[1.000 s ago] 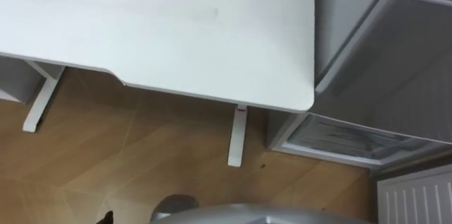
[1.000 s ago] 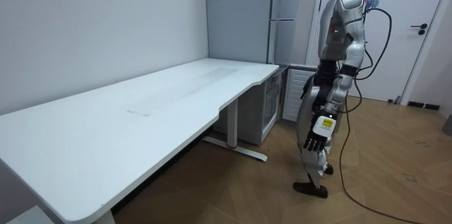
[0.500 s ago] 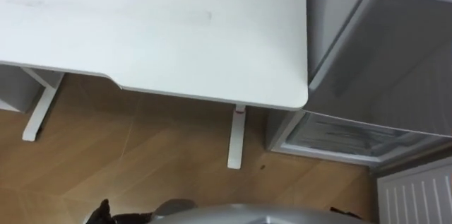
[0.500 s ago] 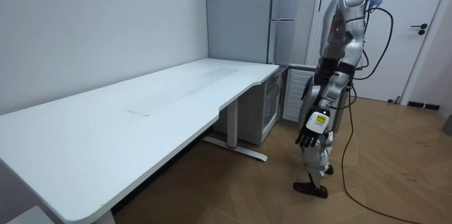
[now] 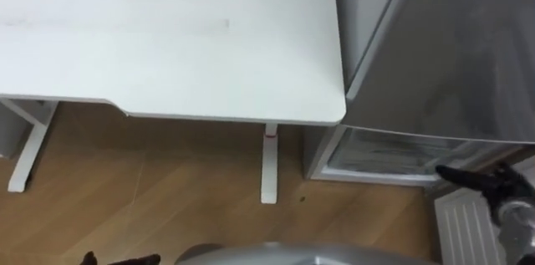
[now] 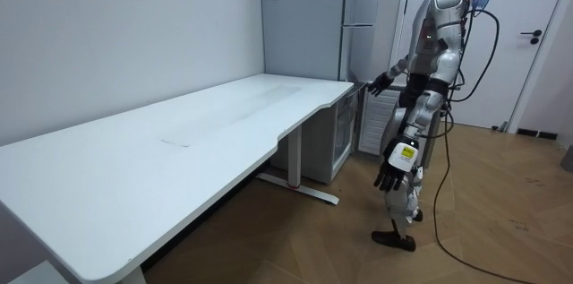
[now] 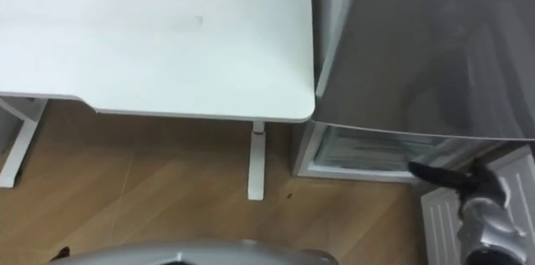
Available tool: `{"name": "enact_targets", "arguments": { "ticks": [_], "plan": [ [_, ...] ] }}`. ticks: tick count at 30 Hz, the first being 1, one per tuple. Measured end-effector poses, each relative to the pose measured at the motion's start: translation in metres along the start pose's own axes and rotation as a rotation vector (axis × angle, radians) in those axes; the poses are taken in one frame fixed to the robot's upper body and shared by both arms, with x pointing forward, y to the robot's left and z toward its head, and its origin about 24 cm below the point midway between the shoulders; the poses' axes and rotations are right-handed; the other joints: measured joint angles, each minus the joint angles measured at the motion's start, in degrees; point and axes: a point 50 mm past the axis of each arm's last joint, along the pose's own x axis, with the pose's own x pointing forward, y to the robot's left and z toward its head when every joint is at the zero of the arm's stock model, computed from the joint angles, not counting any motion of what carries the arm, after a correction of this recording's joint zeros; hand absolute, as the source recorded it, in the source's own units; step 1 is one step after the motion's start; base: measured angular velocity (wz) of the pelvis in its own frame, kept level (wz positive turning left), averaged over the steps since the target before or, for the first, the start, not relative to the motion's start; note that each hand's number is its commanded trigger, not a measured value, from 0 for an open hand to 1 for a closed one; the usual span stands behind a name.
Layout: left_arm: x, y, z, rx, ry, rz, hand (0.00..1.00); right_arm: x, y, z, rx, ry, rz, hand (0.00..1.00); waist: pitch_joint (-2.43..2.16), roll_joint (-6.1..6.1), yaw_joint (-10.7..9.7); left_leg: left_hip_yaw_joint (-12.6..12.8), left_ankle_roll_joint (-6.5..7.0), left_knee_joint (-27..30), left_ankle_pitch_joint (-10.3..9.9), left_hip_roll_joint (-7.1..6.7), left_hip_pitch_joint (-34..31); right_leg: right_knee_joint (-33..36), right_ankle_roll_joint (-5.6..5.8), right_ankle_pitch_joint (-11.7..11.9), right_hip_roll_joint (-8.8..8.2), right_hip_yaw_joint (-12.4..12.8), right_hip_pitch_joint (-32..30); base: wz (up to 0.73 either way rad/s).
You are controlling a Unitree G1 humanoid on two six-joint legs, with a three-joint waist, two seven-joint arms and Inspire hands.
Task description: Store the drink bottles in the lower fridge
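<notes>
Lower fridge (image 5: 384,155) stands open beyond the surface's (image 5: 167,39) near right corner. The right hand (image 5: 489,183) is held out toward it, fingers straight and empty, likely for its door. The left hand (image 6: 391,175) hangs relaxed, empty.

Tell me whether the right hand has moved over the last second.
Yes: the right hand has swung up and forward, and now reaches, fingers straight, toward the fridge beyond the table corner.
</notes>
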Motion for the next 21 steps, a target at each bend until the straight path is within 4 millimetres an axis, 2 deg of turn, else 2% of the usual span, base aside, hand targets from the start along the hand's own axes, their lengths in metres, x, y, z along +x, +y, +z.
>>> {"name": "enact_targets", "arguments": {
  "ticks": [2,4,6,7,9,11,12,13,14,16,17,19,21],
  "plan": [
    [0.000,0.007,0.004,-0.027,-0.022,0.022,0.00,0.001,-0.010,0.012,-0.017,-0.026,-0.059,0.00,0.05,-0.67,-0.9,0.1,-0.03,0.0,0.2,0.01,0.2,0.0,-0.02,0.0,0.00,0.0,-0.1,-0.07],
    [-0.001,0.014,0.001,-0.029,-0.013,0.041,0.00,0.000,-0.017,0.034,-0.029,-0.118,-0.116,0.00,0.03,-0.92,-1.9,0.4,-0.03,0.0,0.2,-0.02,0.0,0.1,-0.02,0.0,-0.05,0.4,-0.1,-0.08],
    [-0.001,0.022,0.003,-0.028,-0.024,0.056,0.00,-0.004,-0.035,0.080,-0.045,-0.289,-0.183,0.00,0.05,-1.01,-3.1,0.7,-0.01,0.0,0.2,-0.02,-0.4,0.1,-0.03,0.0,-0.11,0.7,-0.4,-0.05],
    [-0.001,0.024,0.006,-0.020,-0.035,0.057,0.00,-0.006,-0.040,0.091,-0.054,-0.328,-0.207,0.00,0.07,-1.08,-3.2,0.7,-0.01,0.0,0.2,0.02,-0.5,0.1,-0.03,0.0,-0.07,0.7,-0.5,-0.06],
    [0.001,0.029,0.017,0.001,-0.068,0.063,0.00,-0.011,-0.062,0.123,-0.046,-0.443,-0.294,0.00,-0.31,-1.30,-3.6,0.9,-0.02,-0.3,0.2,0.24,-0.7,0.1,-0.20,0.1,0.12,1.2,-1.1,-0.03],
    [0.001,0.033,0.019,0.010,-0.072,0.070,0.00,-0.015,-0.074,0.137,-0.022,-0.491,-0.344,0.00,-0.46,-1.48,-3.9,0.8,-0.06,-0.3,0.1,0.40,-0.8,0.1,-0.34,0.2,0.32,1.2,-1.0,-0.02],
    [0.001,0.035,0.020,0.014,-0.069,0.074,0.00,-0.016,-0.083,0.140,0.005,-0.498,-0.372,0.00,-0.44,-1.49,-4.1,0.7,-0.08,-0.3,0.1,0.46,-1.0,0.0,-0.40,0.3,0.39,1.2,-1.1,0.00],
    [0.001,0.036,0.020,0.019,-0.066,0.076,0.00,-0.015,-0.087,0.139,0.011,-0.485,-0.385,0.00,-0.52,-2.07,-4.2,0.6,-0.10,-0.3,0.1,0.45,-1.2,0.0,-0.40,0.3,0.41,1.1,-1.1,0.12],
    [0.001,0.038,0.020,0.024,-0.063,0.080,0.00,-0.011,-0.097,0.133,0.021,-0.432,-0.415,0.00,-0.62,-2.23,-4.3,0.2,-0.15,-0.3,0.2,0.41,-1.3,0.0,-0.40,0.3,0.42,0.7,-1.0,0.14],
    [0.001,0.042,0.019,0.036,-0.051,0.089,0.00,-0.005,-0.107,0.117,0.071,-0.336,-0.452,0.00,-0.54,-2.56,-4.5,-0.2,-0.25,0.4,0.2,0.53,-1.9,-0.1,-0.41,0.3,0.55,0.0,-1.0,0.17],
    [0.001,0.043,0.020,0.040,-0.047,0.088,0.00,-0.003,-0.114,0.106,0.112,-0.275,-0.464,0.00,-0.71,-2.82,-5.1,-0.6,-0.27,0.7,0.2,0.53,-2.4,-0.1,-0.42,0.3,0.59,-0.1,-1.1,0.21],
    [0.000,0.046,0.018,0.033,-0.044,0.081,0.00,0.001,-0.124,0.092,0.180,-0.178,-0.469,0.00,-0.73,-2.67,-5.6,-0.9,-0.27,1.7,0.1,0.55,-3.1,-0.1,-0.42,0.3,0.62,-0.2,-1.2,0.16],
    [-0.002,0.048,0.017,0.043,-0.047,0.070,0.00,0.000,-0.137,0.073,0.278,-0.078,-0.481,0.00,-0.71,-1.68,-5.6,-1.3,-0.27,2.3,-0.2,0.71,-3.7,-0.1,-0.42,0.3,0.74,-0.7,-1.2,0.08]
  ]
}}
